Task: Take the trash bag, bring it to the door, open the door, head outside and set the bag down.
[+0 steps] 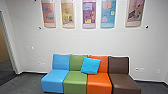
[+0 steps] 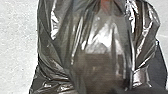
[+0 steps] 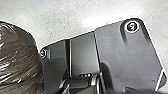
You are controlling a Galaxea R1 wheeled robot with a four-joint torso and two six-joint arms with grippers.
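Trash bag (image 2: 58, 45) of glossy, deeply creased dark plastic is seen in both wrist views against pale, speckled floor (image 2: 17, 45); a brownish mass (image 2: 102, 68) is dimly made out through its film. Whether the left or right jaws are spread or pressed together cannot be told. Ahead, a smooth blue, green, orange and brown sofa (image 1: 98, 81) is topped by a square blue cushion (image 1: 90, 65).

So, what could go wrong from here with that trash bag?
The creased, thin-looking trash bag might tear under its load. It looks close to the robot's dark plate and could rub or catch there. The coloured seats stand ahead; driving too far forward might bump them.
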